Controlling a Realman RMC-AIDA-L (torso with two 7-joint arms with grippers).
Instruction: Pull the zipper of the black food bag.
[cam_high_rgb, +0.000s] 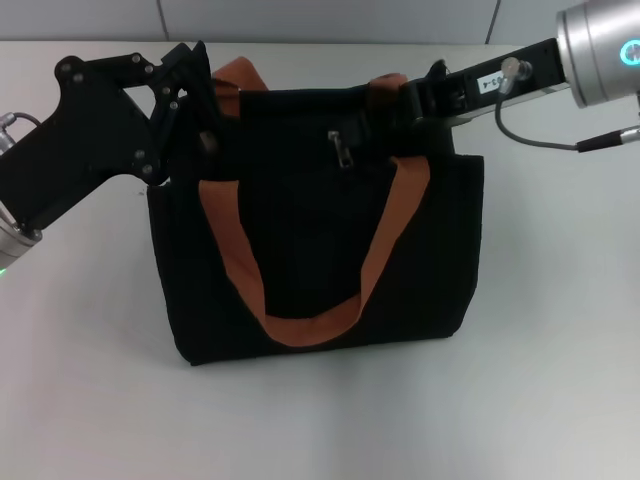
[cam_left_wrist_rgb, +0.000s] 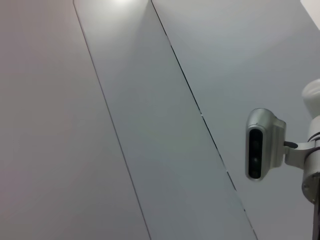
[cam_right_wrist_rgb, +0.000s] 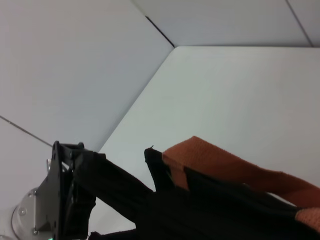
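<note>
The black food bag (cam_high_rgb: 300, 260) stands upright at the middle of the white table, its orange-brown handle (cam_high_rgb: 300, 325) hanging down its front. The silver zipper (cam_high_rgb: 342, 150) dangles at the middle of the bag's top edge, with no gripper on it. My left gripper (cam_high_rgb: 205, 110) is shut on the bag's top left corner. My right gripper (cam_high_rgb: 415, 100) is at the bag's top right end, black against the black fabric. The right wrist view shows the bag's top (cam_right_wrist_rgb: 200, 210), a handle (cam_right_wrist_rgb: 225, 165) and the left gripper (cam_right_wrist_rgb: 75, 160) with fabric stretched from it.
The white table (cam_high_rgb: 540, 380) spreads around the bag, with a grey panelled wall behind it. The left wrist view shows only the wall and my head camera (cam_left_wrist_rgb: 262, 145).
</note>
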